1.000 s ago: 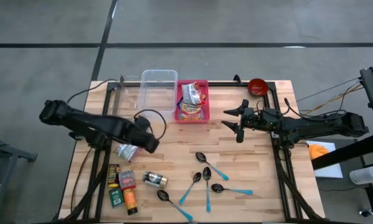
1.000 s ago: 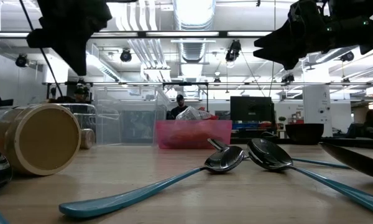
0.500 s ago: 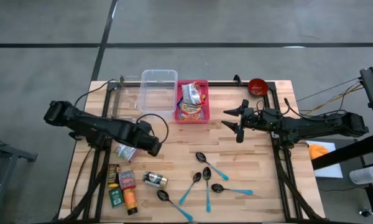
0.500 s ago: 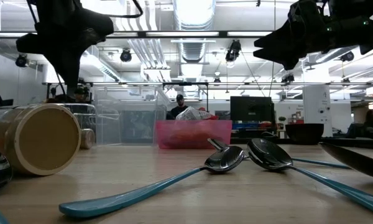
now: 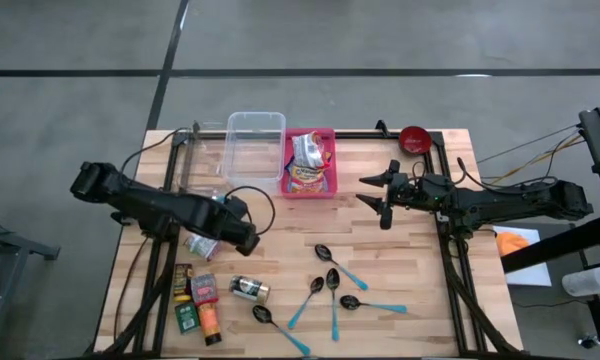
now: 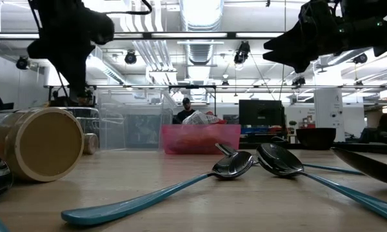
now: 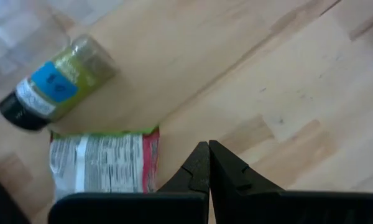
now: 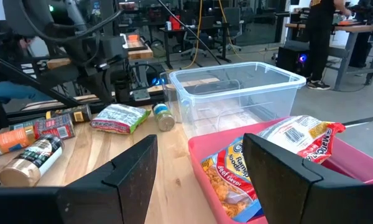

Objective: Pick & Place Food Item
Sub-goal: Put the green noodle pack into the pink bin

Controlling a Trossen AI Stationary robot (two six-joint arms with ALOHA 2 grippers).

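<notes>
On the left of the table, the left gripper hangs over the wood with its fingers pressed together and nothing between them, just right of a green-and-red snack packet that lies flat, with a small spice jar on its side just beside it. That packet looks like the food item in hand, and the pink bin at the far middle, already holding two snack bags, looks like the place for it (the clear tub just left of the bin appears to hold nothing). To do this step well, the left gripper should part its fingers before it comes down, centre over the packet's short side and pinch an edge, since a flat pouch gives little to grip from above; it should stay off the jar, which could roll. Near the front edge lie more bottles and a can, then a scatter of blue-handled spoons in the middle, all best left alone. On the right, the right gripper waits above the table right of the bin, fingers spread and holding nothing, so the carry path to the bin looks open
</notes>
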